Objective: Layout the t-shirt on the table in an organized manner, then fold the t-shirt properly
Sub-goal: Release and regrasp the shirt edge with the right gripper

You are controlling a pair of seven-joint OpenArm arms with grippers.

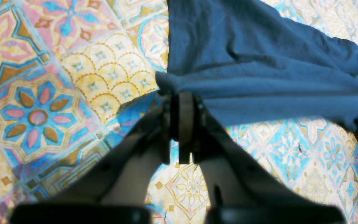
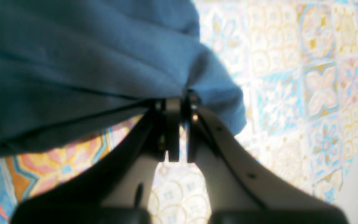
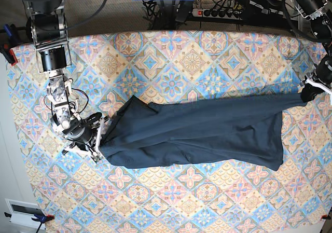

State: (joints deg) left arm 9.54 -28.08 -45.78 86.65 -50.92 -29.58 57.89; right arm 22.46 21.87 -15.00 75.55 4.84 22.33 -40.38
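t-shirt [image 3: 199, 132]: it lies stretched across the middle of the table, long way from the left edge toward the right edge, pulled between the two arms. it is not flat yet; there are long folds and the near edge curves.
left gripper [image 1: 182, 96]: the jaws are pressed together on a bunched corner of the t-shirt, near the right edge of the table in the base view.
right gripper [image 2: 176, 107]: also clamped on a gathered piece of the cloth, near the left edge of the table in the base view.
how it handles: i judge the t-shirt is light, soft and floppy. it sags where nothing holds it and wrinkles easily, so the pull must be even on both ends.
where to hold: i think the corners and hems are best, because the thick seams slip less than a single layer.
table [image 3: 171, 202]: a flat top with a patterned tile cloth, much free surface toward the near and far edges.
room: cables lie behind the far edge, and a power strip off the near left corner in the base view.
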